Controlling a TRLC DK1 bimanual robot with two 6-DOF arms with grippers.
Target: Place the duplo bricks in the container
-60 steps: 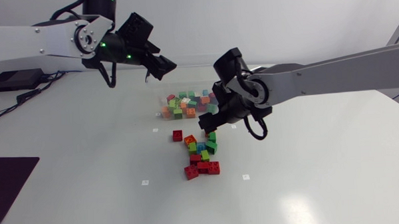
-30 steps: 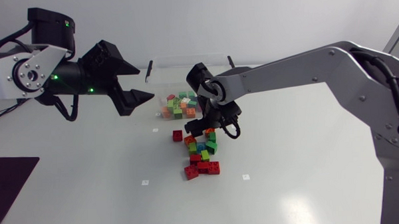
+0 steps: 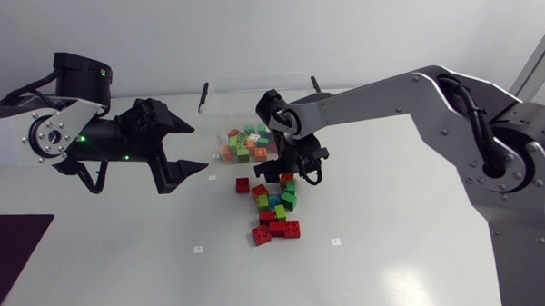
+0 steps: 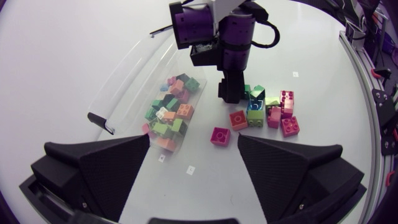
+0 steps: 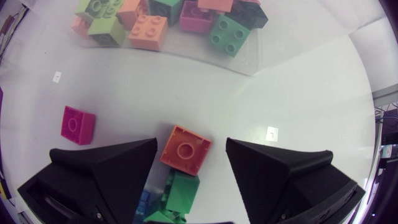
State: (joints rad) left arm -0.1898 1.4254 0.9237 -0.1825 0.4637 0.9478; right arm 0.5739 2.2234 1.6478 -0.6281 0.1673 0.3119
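My right gripper (image 5: 186, 163) hangs low over the loose pile (image 3: 276, 215) on the worktop (image 3: 421, 248). Its fingers are spread well apart and grip nothing. An orange brick (image 5: 185, 149) lies flat between them, and as far as I can see neither finger touches it. A green brick (image 5: 183, 190) sits tight against the orange one on the side nearer the wrist, with a blue brick (image 5: 144, 202) just beside it under one finger (that corner is crowded). A lone brick (image 5: 78, 124) lies off to the side of that finger, apart from the pile.

The clear container (image 3: 252, 88) stands ahead of the right gripper, already holding many stored bricks (image 3: 247, 143). Its near wall rises between them and the orange brick.

My left gripper (image 3: 189, 149) hovers above the worktop beside the container, fingers spread wide and empty, pointing toward the container and pile. From its own camera, the right gripper stands upright ahead of it at the pile's far edge, hiding some bricks behind it. Small white markers (image 3: 198, 249) dot the worktop near the pile.
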